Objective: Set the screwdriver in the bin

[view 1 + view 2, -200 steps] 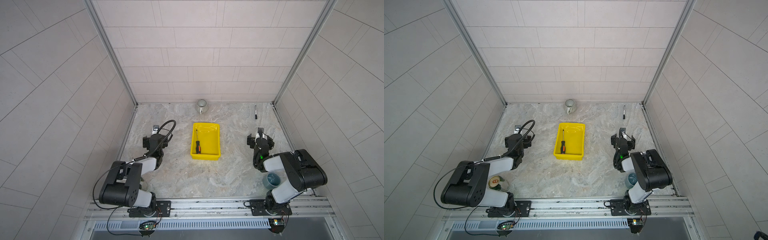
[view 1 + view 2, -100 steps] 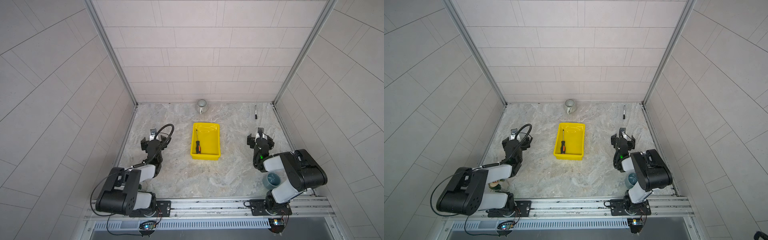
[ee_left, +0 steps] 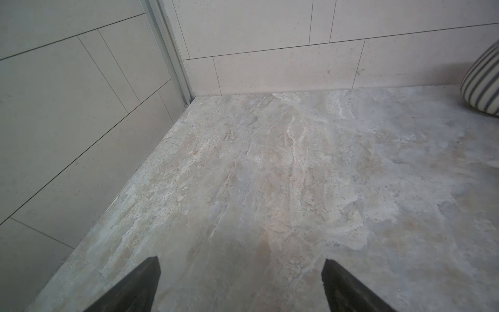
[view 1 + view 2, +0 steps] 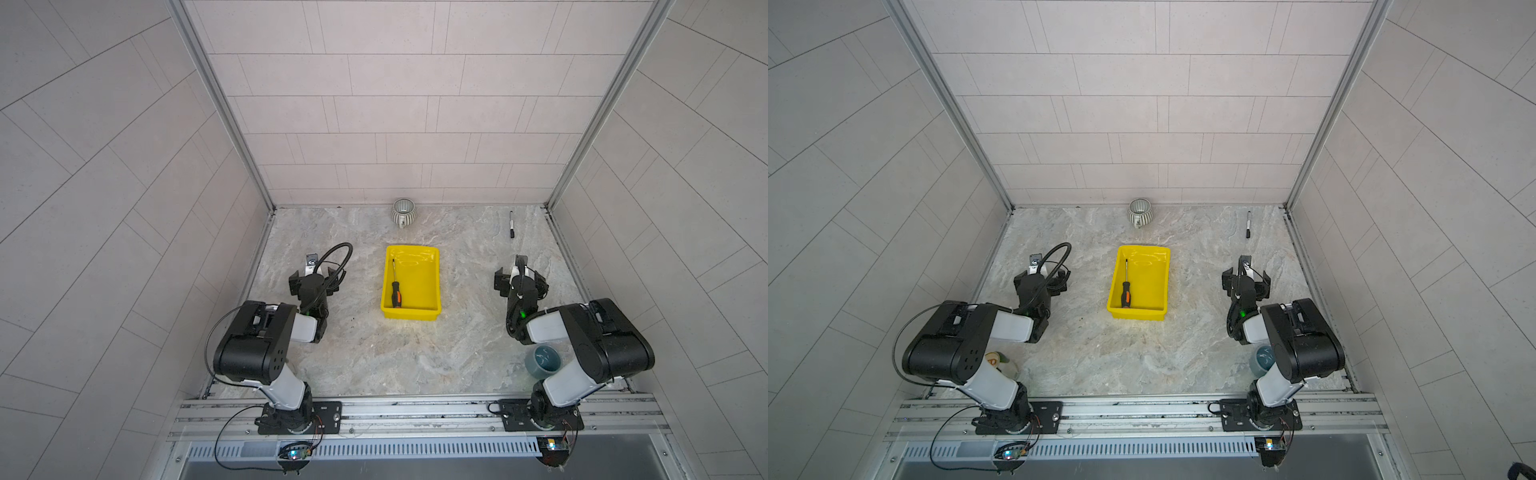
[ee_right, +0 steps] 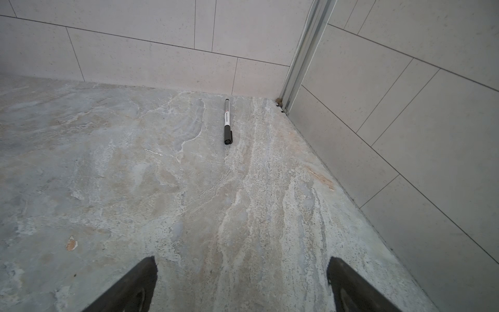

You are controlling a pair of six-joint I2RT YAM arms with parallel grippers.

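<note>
Yellow bin holds the screwdriver close beside one long wall.

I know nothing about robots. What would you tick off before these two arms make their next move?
1. Is the slim black-and-orange screwdriver inside the shallow yellow plastic bin? Ok.
2. Is the screwdriver wholly within the bin's rim? Ok in both top views.
3. Is the left gripper open and empty? Ok.
4. Is the right gripper open and empty? Ok.
5. Are both grippers clear of the bin? Ok, one stands off to each side.
6. Are the black marker pen and grey ribbed mug outside the bin? Ok.
</note>
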